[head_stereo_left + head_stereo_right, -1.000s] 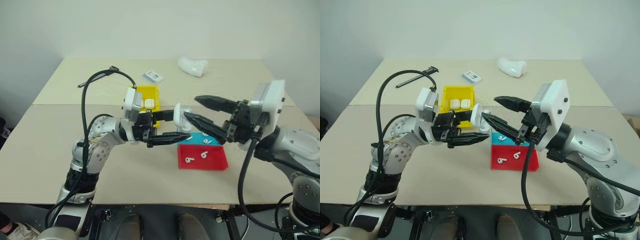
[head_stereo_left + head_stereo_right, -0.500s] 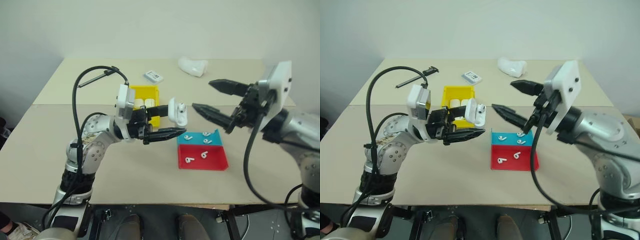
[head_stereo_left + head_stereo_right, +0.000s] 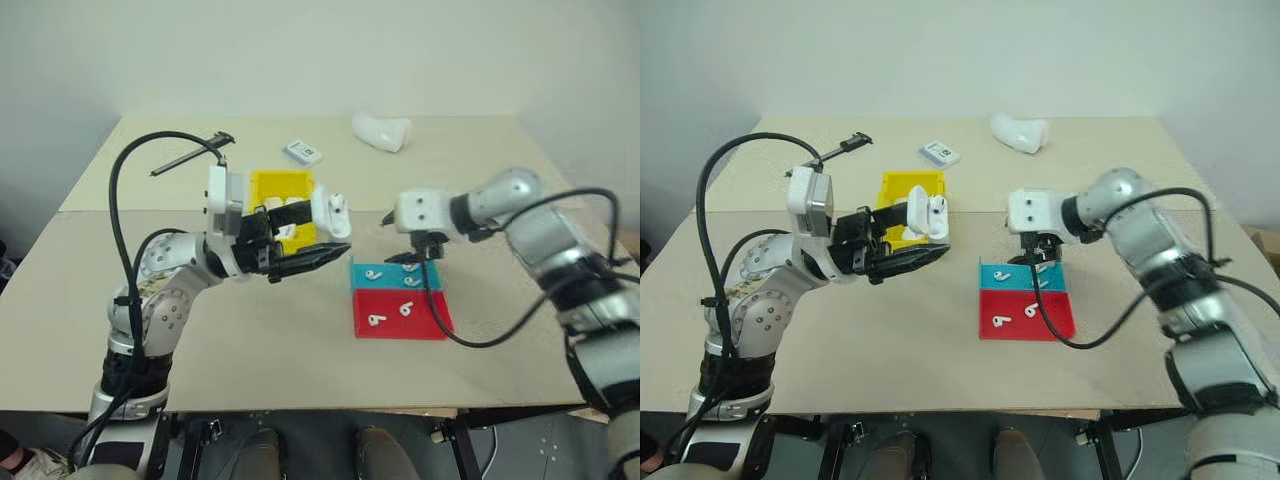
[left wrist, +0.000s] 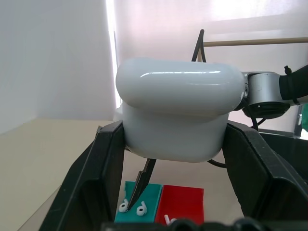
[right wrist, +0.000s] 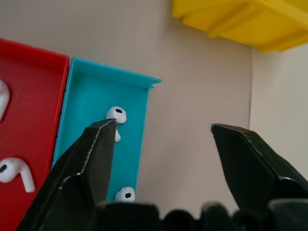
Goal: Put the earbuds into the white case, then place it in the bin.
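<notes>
My right gripper (image 5: 161, 139) has dropped, jaws apart and empty, over the teal tray's (image 3: 385, 276) earbuds (image 3: 375, 273); left gripper (image 3: 305, 238) clamps the white case (image 3: 328, 211)

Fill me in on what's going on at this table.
The left gripper holds the white case, lid open, above the table near the yellow bin. The right gripper, open, points down over the teal tray, which holds three earbuds. Two more earbuds lie in the red tray.
</notes>
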